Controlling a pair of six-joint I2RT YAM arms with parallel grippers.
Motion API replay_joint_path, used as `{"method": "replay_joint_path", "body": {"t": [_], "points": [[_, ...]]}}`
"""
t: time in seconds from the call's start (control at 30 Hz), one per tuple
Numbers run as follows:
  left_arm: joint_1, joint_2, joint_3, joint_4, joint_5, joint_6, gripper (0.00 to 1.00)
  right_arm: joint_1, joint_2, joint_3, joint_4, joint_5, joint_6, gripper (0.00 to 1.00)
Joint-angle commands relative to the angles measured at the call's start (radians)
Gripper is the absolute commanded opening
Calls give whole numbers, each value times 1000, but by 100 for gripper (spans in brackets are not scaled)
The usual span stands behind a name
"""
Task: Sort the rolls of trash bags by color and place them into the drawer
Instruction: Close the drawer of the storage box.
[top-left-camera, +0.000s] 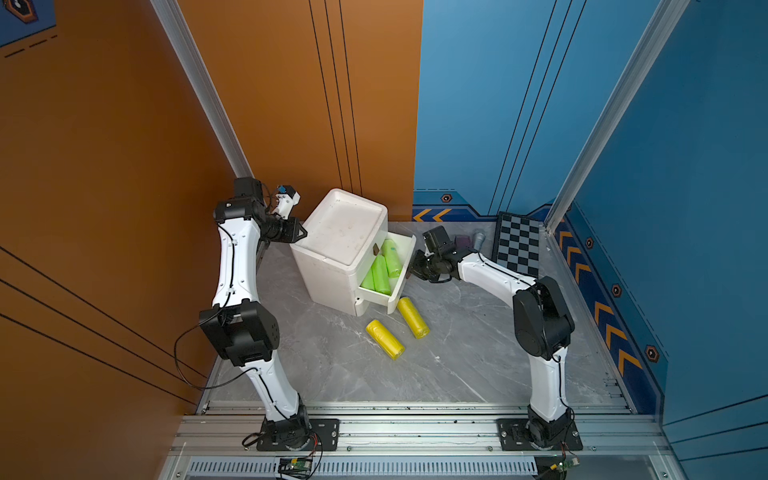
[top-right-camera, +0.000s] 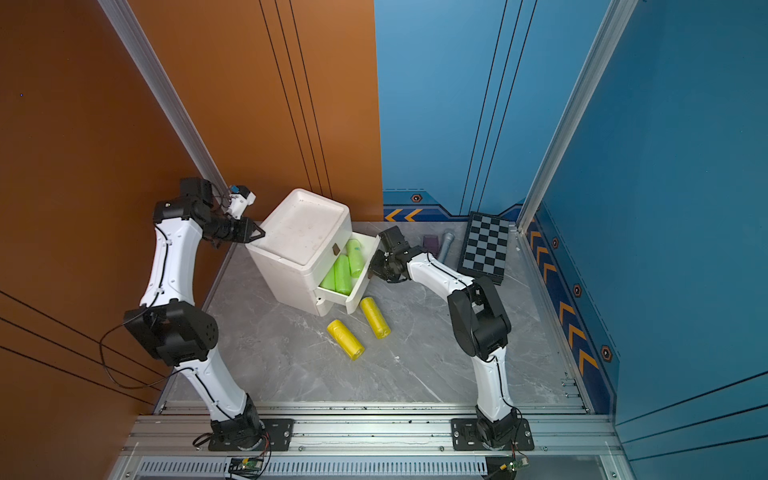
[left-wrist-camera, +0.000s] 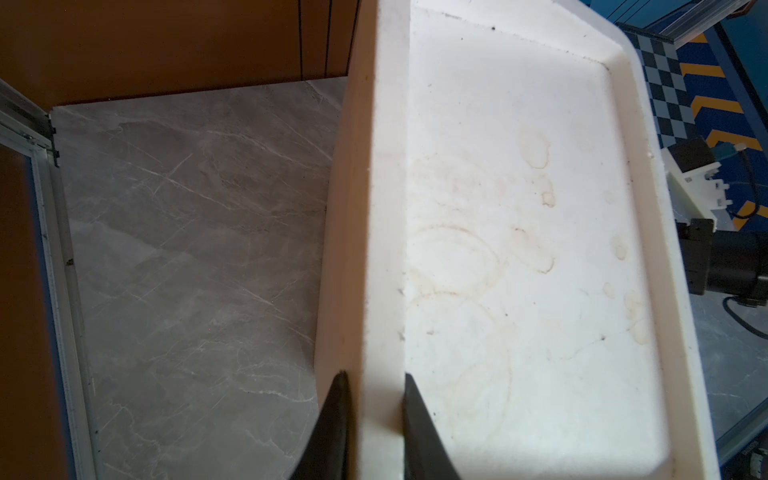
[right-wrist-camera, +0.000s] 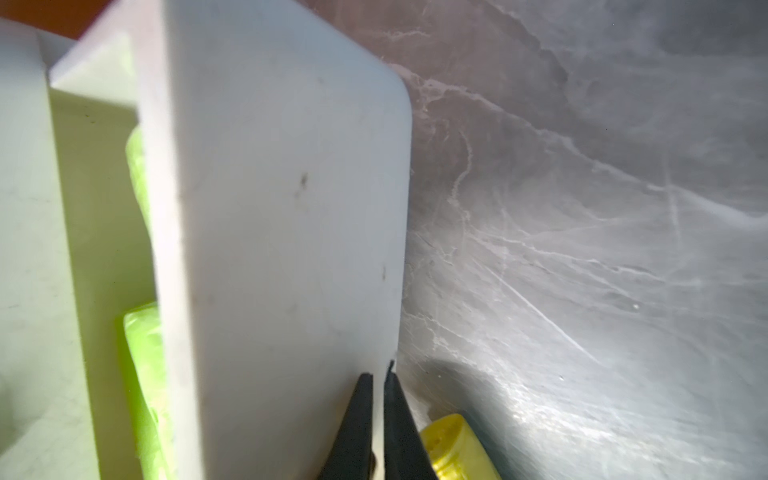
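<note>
My left gripper (left-wrist-camera: 374, 376) clamps the cabinet (top-left-camera: 340, 224) rim; right gripper (right-wrist-camera: 378, 372), closed, sits at its drawer (top-left-camera: 404, 266) front. I judge an off-centre push could skew and jam it.

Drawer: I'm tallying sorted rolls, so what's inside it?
Three green rolls lie in the drawer. Its back end is under the cabinet top, so anything there, or beneath the rolls, is hidden.

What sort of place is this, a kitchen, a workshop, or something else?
Most likely a robot test cell, not a home. Two white robot arms are bolted to an aluminium rail, painted orange and blue panels wall in a marble-look tabletop, and a checkerboard sits in the far corner.
</note>
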Motion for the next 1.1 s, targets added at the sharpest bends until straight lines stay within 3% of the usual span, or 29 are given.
{"method": "replay_joint_path", "body": {"t": [0.0, 0.37, 0.57, 0.73, 0.9, 1.07], "points": [[-51, -65, 60, 19, 267, -60, 0, 75, 63, 90, 73, -74, 33, 11], [-94, -58, 55, 18, 263, -55, 0, 126, 180, 299, 73, -98, 67, 12], [-99, -62, 47, 18, 239, -49, 0, 123, 197, 327, 73, -112, 75, 14], [-83, -65, 50, 19, 234, -49, 0, 77, 122, 182, 125, -139, 109, 28], [-72, -64, 49, 18, 232, -52, 0, 9, 48, -109, 415, -214, 250, 46], [-65, -63, 48, 18, 231, -55, 0, -26, 74, -282, 767, -275, 402, 54]]}}
